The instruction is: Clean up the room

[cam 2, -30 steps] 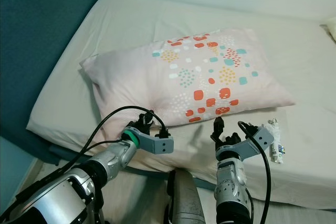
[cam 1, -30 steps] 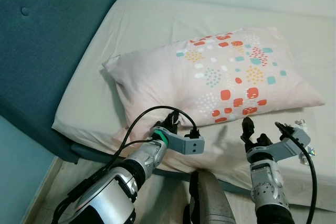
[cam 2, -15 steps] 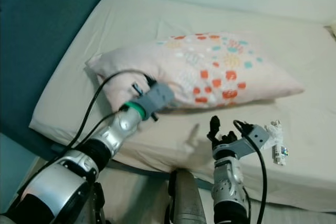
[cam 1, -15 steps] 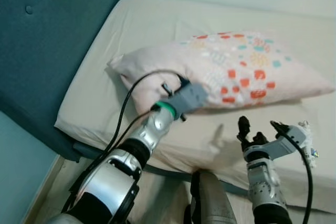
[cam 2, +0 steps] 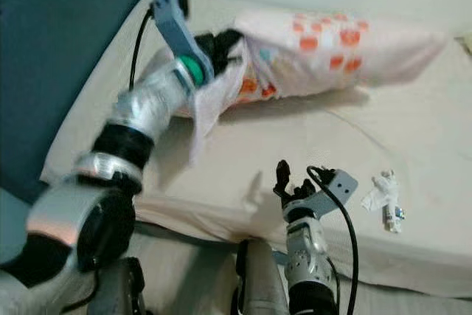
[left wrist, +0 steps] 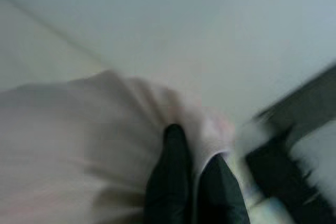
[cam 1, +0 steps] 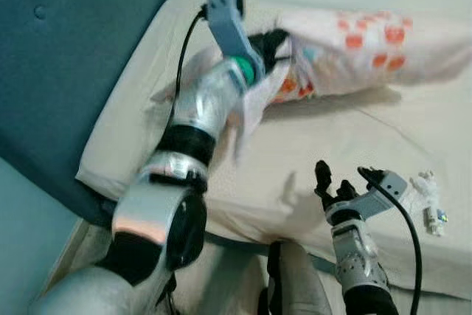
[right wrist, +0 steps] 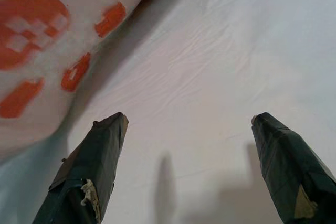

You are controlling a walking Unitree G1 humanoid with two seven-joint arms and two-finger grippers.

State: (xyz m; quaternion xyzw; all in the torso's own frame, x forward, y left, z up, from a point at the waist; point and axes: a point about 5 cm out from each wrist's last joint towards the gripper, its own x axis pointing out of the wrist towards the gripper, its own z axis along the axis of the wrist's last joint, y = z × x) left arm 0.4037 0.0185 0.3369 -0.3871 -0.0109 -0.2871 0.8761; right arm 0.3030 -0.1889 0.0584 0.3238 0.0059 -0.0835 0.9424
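A humanoid robot's left gripper [cam 1: 274, 40], raised high over a bed, is clenched on the near corner of a pink pillow [cam 1: 354, 38] printed with orange and teal patches, the loose pillowcase fabric hanging down in a fold beneath the silver forearm. In the left wrist view the two black fingers [left wrist: 176, 182] press together with pale fabric pinched between them. The pillow stretches away from the gripper toward the robot's right, lifted at the held end and casting a shadow on the cream mattress [cam 1: 324, 138] below; whether its far end touches the sheet cannot be told through the blur. The right gripper [cam 1: 345, 181] hovers low over the near edge of the mattress, its fingers [right wrist: 94, 166] spread wide apart and holding nothing, with the pillow's orange-patterned side well ahead of it and to its left in the right wrist view. Just to the right of that gripper, small crumpled white scraps of litter [cam 1: 430, 198] lie on the sheet near the bed's edge. A dark teal padded headboard [cam 1: 66, 64] runs along the left side of the bed.
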